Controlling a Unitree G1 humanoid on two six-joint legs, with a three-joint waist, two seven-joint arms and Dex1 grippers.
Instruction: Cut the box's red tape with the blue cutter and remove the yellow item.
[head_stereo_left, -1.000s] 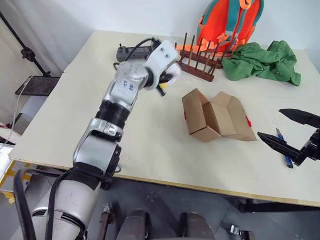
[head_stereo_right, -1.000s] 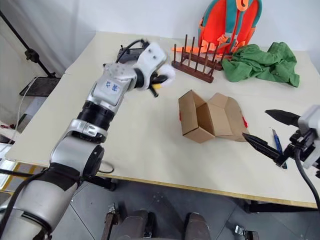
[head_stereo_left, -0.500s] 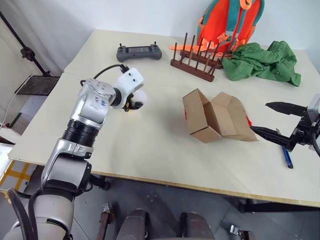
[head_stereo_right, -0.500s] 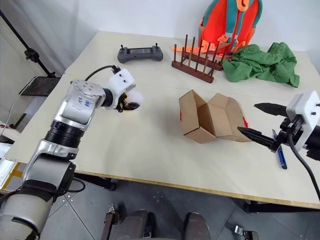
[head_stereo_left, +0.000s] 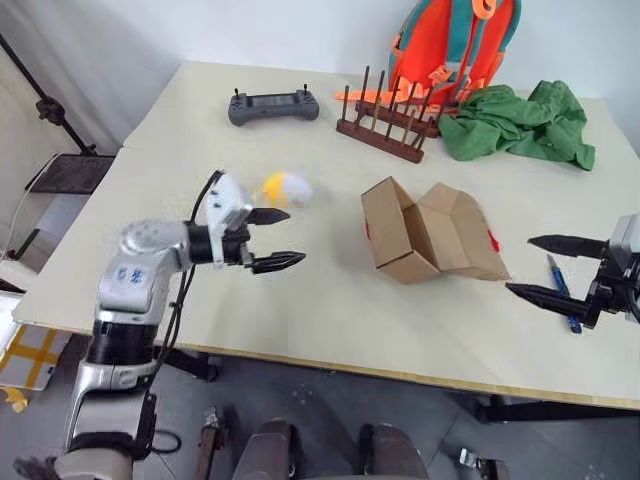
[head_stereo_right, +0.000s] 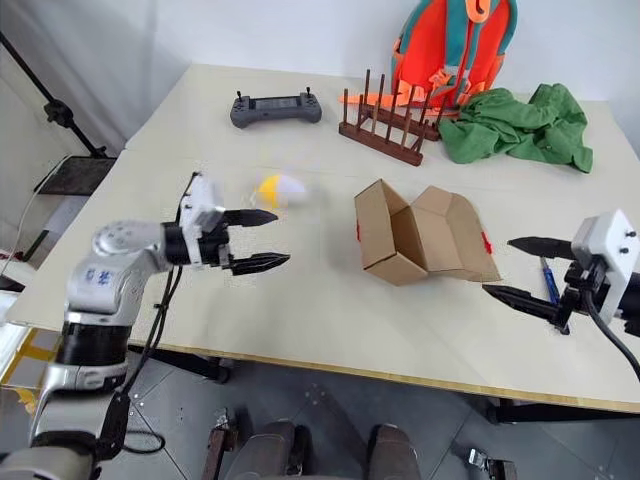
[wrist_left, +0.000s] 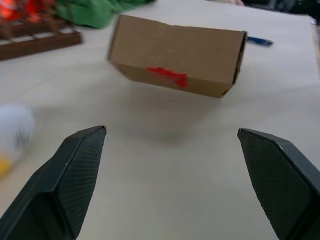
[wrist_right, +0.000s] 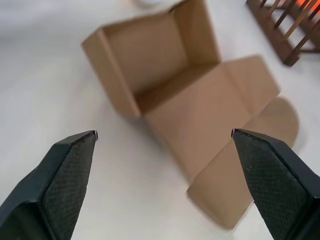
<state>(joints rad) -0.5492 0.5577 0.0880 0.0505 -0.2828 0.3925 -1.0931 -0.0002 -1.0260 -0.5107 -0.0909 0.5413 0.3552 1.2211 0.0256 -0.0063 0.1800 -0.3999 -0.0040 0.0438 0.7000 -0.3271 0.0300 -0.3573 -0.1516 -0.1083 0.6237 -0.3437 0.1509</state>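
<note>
Two tools are in view, and both stand spread wide with nothing between their fingers. The left tool (head_stereo_left: 272, 238) hangs just above the desk (head_stereo_left: 320, 300), its tips pointing toward the box (head_stereo_left: 430, 232). The yellow item (head_stereo_left: 285, 188) lies on the desk just beyond this tool's far finger, apart from it and outside the box. The box lies open well ahead of the left tool, flaps splayed, interior bare. Remnants of the red tape (wrist_left: 167, 76) show on the side facing the left tool and at the edge nearest the right tool (head_stereo_left: 545, 268). The blue cutter (head_stereo_left: 563, 291) rests on the desk directly below the right tool, untouched. That tool hovers beside the box's open flaps.

Assessment: the tape appears parted and the yellow item is out, so the task looks essentially complete; the step in hand reads as the release of the item onto the desk. Whether the item has settled cannot be told, since it appears blurred. The next move calls for little: draw the left tool back clear of the item without nudging it, and keep the right tool off the flaps and cutter.
</note>
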